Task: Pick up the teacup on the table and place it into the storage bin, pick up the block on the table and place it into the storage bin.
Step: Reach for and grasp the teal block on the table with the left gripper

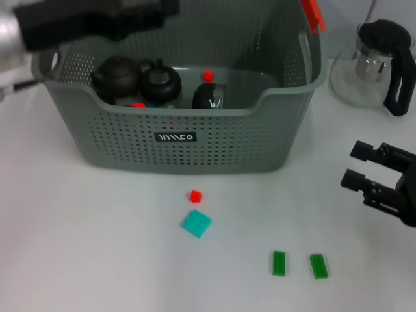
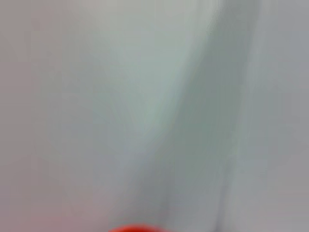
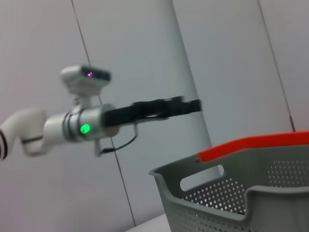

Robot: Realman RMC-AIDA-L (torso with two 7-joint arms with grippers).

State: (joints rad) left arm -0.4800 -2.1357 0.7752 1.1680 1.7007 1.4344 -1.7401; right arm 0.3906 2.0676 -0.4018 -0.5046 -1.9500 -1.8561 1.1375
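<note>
**End effectors at the storage bin: left raised over the far rim, right raised above the worktop**

The left end effector is held above the far left part of the storage bin, seen in the right wrist view as a dark, extended bar well above the bin's rim; whether its fingers are parted or closed cannot be told. The right end effector is held well above the right of the worktop, its two black fingers spread apart and holding nothing. Inside the bin lie two dark teapots, a black object and a small red block. In front of the bin, on the worktop, rest a second small red block, a turquoise square plate just beside it, and two green bricks side by side but apart. A glass teapot with a black handle stands to the right of the bin. No teacup can be made out on the worktop.
</note>
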